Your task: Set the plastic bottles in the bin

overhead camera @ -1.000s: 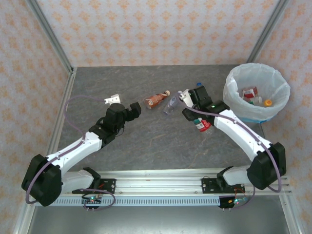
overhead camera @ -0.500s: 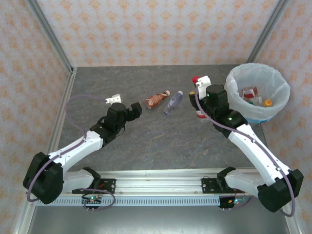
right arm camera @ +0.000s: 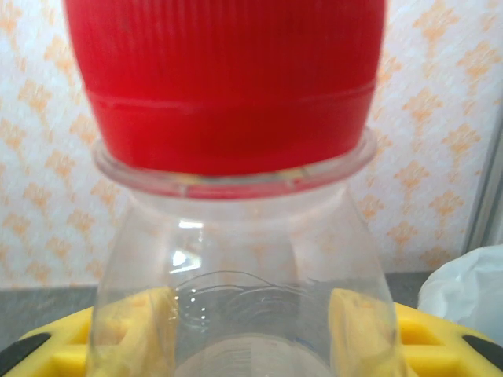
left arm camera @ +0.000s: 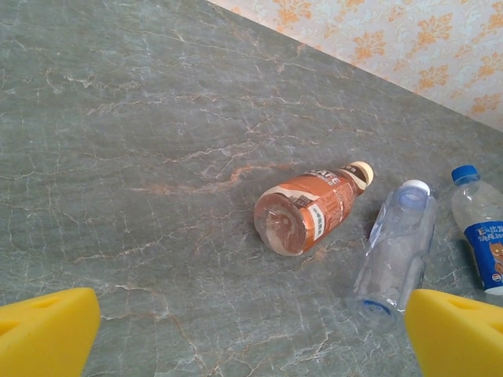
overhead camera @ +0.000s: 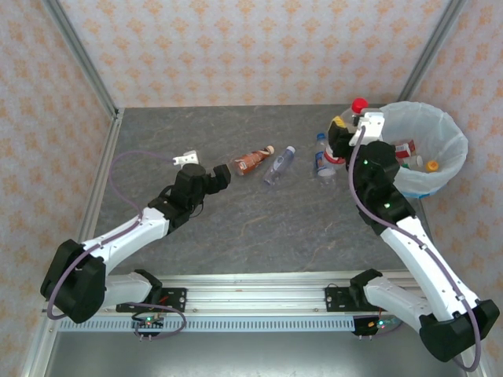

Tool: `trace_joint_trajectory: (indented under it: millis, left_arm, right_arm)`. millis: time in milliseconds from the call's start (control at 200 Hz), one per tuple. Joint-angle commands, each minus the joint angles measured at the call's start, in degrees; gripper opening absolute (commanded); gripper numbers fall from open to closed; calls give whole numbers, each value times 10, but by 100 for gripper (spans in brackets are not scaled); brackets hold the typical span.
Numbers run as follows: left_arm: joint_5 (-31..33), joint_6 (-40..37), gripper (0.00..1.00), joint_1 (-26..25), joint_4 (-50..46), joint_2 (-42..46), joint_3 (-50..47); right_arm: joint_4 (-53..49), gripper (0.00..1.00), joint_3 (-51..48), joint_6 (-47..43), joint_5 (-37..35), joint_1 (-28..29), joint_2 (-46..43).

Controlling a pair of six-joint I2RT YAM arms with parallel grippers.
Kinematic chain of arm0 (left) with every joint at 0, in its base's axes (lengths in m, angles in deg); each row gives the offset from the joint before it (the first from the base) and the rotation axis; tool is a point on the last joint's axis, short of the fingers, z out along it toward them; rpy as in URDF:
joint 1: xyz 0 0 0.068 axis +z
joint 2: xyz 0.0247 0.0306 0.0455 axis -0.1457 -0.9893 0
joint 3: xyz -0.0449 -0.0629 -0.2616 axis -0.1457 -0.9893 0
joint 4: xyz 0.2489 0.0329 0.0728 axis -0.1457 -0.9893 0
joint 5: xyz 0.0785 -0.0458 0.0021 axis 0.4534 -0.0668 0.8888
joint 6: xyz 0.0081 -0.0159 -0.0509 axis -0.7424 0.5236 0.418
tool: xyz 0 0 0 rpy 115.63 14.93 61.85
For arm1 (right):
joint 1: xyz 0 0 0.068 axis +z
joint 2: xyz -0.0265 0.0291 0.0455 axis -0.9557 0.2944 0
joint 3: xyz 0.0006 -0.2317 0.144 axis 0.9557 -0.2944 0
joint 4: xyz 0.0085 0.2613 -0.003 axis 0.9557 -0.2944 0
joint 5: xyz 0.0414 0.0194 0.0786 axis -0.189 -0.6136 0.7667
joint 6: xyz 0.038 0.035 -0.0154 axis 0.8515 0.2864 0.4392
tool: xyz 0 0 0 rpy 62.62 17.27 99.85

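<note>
My right gripper [overhead camera: 352,126] is shut on a clear plastic bottle with a red cap [overhead camera: 360,105], holding it upright just outside the left rim of the bin [overhead camera: 452,137]. In the right wrist view the red-capped bottle [right arm camera: 236,259] sits between the yellow pads [right arm camera: 130,334] of the right gripper [right arm camera: 244,330]. Three bottles lie on the table: an orange-labelled one [overhead camera: 251,162] [left arm camera: 310,212], a clear one [overhead camera: 279,166] [left arm camera: 397,251] and a blue-capped one [overhead camera: 323,162] [left arm camera: 481,232]. My left gripper [overhead camera: 220,174] [left arm camera: 251,338] stands open just short of the orange one.
The bin, lined with a white bag [right arm camera: 471,287], holds a red-labelled bottle [overhead camera: 403,149] and an orange-capped one [overhead camera: 431,165]. Patterned walls with metal posts close in the grey table [overhead camera: 259,228] on three sides.
My right arm has lifted the red-capped bottle from the middle of the table and carried it back and right to the bin's left rim. The left arm has barely moved.
</note>
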Motion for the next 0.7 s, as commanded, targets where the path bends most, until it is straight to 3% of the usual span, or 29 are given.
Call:
trace_joint_trajectory:
  millis: [0, 300, 550, 696]
  left_arm:
    - [-8, 3, 100, 6, 1, -8, 20]
    - [-6, 10, 100, 6, -5, -2, 13]
    - [-7, 18, 100, 6, -3, 3, 3]
    - [-1, 18, 100, 5, -5, 8, -1]
  right_arm:
    - [66, 49, 12, -26, -37, -15, -5]
    - [111, 51, 50, -74, -44, -94, 1]
    - [96, 52, 82, -24, -17, -202, 18]
    - [96, 53, 91, -15, -19, -232, 29]
